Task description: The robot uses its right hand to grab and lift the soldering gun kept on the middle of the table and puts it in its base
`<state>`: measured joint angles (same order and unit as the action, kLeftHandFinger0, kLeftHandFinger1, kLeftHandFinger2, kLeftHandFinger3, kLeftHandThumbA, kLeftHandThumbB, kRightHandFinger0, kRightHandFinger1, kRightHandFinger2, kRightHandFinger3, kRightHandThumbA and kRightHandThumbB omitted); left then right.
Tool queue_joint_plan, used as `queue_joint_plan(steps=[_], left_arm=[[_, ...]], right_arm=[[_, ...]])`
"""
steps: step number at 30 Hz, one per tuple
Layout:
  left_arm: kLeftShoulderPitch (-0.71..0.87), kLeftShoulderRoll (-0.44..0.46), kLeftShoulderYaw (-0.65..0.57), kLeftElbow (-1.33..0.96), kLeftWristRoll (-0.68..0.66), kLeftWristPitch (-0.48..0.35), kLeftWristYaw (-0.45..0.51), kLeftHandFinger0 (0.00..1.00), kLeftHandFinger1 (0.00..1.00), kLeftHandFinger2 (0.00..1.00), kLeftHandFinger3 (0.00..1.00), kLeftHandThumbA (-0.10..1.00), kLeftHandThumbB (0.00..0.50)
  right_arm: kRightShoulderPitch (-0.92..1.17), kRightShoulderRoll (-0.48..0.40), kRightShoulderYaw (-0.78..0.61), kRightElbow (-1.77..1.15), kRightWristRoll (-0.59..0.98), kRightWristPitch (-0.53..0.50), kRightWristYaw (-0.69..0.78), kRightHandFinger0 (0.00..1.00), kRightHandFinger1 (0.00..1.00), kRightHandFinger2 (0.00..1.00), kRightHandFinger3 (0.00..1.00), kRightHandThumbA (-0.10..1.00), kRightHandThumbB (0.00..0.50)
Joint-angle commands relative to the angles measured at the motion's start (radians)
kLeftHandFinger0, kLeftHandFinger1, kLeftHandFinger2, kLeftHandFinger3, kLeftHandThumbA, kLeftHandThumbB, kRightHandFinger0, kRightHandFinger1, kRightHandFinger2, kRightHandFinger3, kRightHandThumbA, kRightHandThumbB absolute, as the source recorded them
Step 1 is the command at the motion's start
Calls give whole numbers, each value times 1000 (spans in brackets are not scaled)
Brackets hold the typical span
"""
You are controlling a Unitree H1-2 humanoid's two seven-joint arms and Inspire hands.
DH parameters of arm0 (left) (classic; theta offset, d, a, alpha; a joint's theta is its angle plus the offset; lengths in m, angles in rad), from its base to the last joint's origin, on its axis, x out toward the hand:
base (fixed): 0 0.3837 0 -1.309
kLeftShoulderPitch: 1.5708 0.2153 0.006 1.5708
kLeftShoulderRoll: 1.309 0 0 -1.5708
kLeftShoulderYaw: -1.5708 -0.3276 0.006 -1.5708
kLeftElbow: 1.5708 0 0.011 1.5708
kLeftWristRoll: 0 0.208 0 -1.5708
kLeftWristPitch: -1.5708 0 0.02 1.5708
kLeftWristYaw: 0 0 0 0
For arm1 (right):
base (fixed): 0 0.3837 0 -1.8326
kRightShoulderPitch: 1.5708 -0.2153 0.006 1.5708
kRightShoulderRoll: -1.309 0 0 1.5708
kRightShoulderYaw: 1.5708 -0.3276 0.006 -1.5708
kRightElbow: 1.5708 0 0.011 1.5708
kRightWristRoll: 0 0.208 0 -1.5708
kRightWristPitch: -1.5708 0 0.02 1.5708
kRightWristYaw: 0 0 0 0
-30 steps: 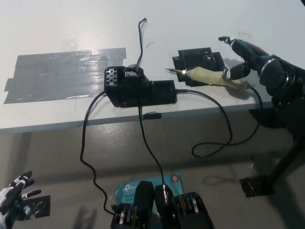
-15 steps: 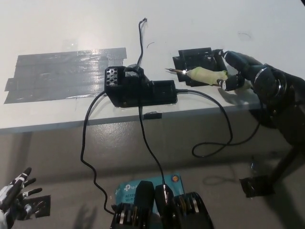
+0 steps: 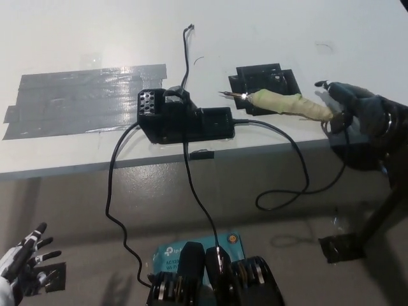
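Head view: the black right hand (image 3: 349, 105) is open at the rear end of the soldering gun (image 3: 287, 103), its tip over the base (image 3: 262, 79). The white left hand (image 3: 19, 264) rests low, fingers spread.

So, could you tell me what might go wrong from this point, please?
The right hand only meets the rear end of the soldering gun, so a lift from there could let the tip droop or the gun slip. Its cable loops off the table edge and may drag or snag on the way to the base. The left hand rests low, open.
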<state>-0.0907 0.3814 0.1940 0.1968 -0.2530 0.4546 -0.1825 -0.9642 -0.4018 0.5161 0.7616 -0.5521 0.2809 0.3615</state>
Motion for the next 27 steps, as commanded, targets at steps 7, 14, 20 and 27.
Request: queue_joint_plan(steps=[7, 14, 20, 27], left_arm=[[-19, 13, 3, -15, -14, -5, -25, 676, 777, 932, 1000, 850, 127], [-20, 14, 3, -20, -21, -18, -34, 699, 801, 993, 1000, 1000, 192], [-22, 14, -6, -26, -12, -22, -35, 670, 804, 989, 1000, 1000, 225], [-28, 6, -23, -16, -4, -34, -35, 692, 807, 971, 1000, 1000, 229]], right_arm=[[-88, 68, 10, -15, -36, -27, -7, 1000, 1000, 1000, 1000, 533, 311], [-93, 55, 19, -7, -63, -26, -7, 1000, 1000, 1000, 1000, 504, 324], [-66, 27, -4, -10, -48, -13, 2, 1000, 1000, 1000, 1000, 460, 320], [-46, 39, 11, 1, -59, -35, 3, 1000, 1000, 1000, 1000, 516, 322]])
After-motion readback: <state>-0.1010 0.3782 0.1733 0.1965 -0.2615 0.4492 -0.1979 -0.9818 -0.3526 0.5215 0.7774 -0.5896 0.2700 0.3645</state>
